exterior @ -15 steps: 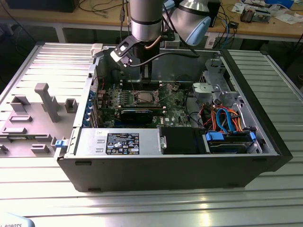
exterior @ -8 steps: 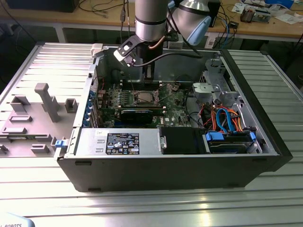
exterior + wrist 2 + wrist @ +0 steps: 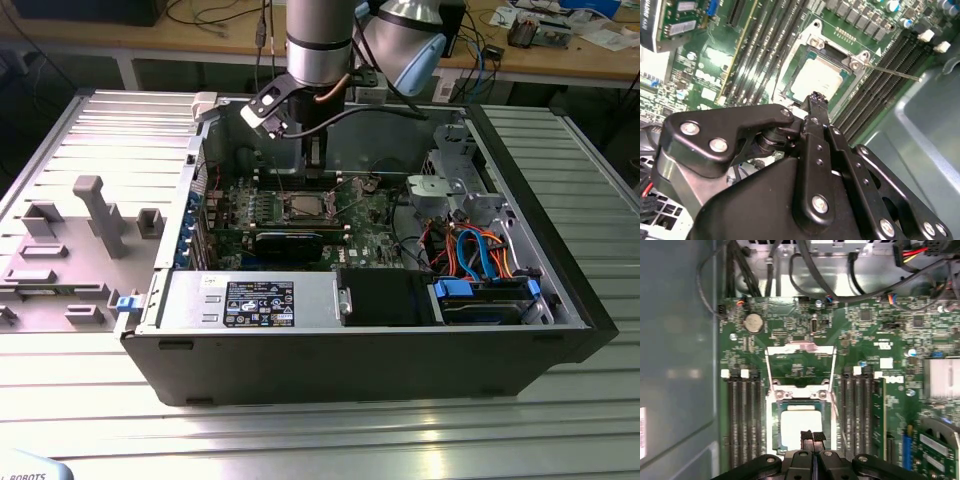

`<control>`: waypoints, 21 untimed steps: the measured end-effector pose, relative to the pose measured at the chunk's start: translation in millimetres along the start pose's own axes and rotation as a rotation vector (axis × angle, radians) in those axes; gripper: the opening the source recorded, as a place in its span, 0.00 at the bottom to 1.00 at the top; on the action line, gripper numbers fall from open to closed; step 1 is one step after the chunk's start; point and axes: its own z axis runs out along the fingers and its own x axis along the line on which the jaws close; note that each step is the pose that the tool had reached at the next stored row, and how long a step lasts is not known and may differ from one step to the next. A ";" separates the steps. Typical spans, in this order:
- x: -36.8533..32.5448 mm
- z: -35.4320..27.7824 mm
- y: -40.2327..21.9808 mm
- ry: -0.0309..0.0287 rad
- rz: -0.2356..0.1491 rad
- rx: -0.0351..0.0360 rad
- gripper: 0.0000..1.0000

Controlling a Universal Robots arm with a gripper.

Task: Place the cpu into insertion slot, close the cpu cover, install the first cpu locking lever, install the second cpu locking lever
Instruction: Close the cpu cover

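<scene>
Gripper (image 3: 812,436): fingertips pressed together, positioned over the cpu (image 3: 799,421). Cpu: lying flat inside the slot (image 3: 775,427), silver top up. Whether the fingertips touch it cannot be told.

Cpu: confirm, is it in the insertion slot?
Yes, the cpu lies flat inside the insertion slot and its silvery rim in the first wrist view.

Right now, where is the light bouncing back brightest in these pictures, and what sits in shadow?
In the exterior view, glare streaks the ribbed metal table in front of the computer case, whose front wall is dark. In both wrist views the cpu reflects nearly white on top, while the black gripper before it reads as a dark mass.
</scene>
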 end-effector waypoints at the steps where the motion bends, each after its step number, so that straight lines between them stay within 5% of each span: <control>1: 0.0 0.0 0.0 -0.0002 0.000 0.0001 0.11; 11: 0.0 -7.8 0.1 -0.0007 0.000 0.0000 0.11; 21: 0.1 -8.1 4.7 -0.0009 0.000 0.0001 0.11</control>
